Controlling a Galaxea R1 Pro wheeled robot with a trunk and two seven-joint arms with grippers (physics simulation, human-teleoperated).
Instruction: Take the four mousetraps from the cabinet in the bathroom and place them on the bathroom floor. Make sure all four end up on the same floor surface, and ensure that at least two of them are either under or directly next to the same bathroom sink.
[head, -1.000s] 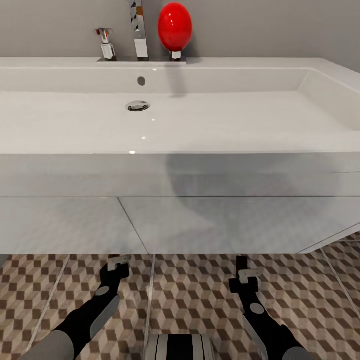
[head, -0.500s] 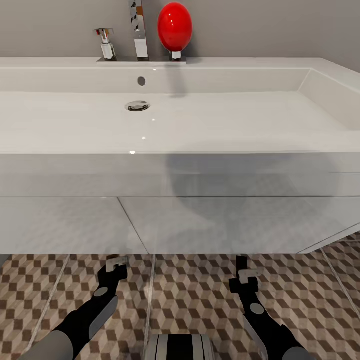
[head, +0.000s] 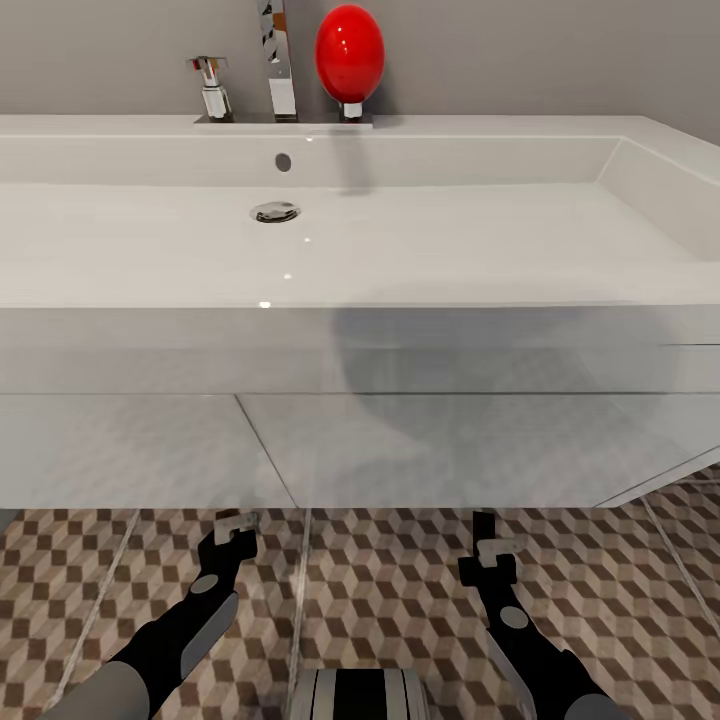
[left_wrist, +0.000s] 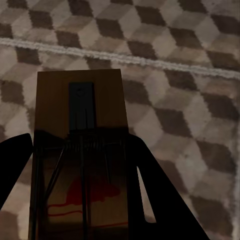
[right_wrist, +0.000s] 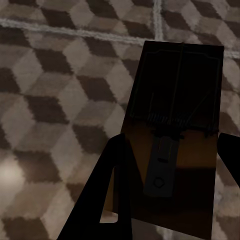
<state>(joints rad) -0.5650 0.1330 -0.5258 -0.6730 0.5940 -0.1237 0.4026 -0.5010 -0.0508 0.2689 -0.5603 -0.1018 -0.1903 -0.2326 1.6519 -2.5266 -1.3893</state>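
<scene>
Left wrist view: left gripper clamped on a mousetrap, dark fingers flanking the board's long edges. Flat brown wood, black metal plate and thin spring wires on top, a red mark near the held end; far end jutting past the fingertips over the bathroom floor.

Right wrist view: right gripper likewise closed around a second mousetrap, board between the fingers, top face dark with a grey metal tab and coil across the middle, outer end projecting beyond the tips above cube-patterned tile and a pale grout line.

Head view: both forearms extended forward and low, left gripper and right gripper just short of the bathroom sink, its glossy white front face directly ahead and above. Chrome tap and red egg-shaped object on the rear ledge.
</scene>
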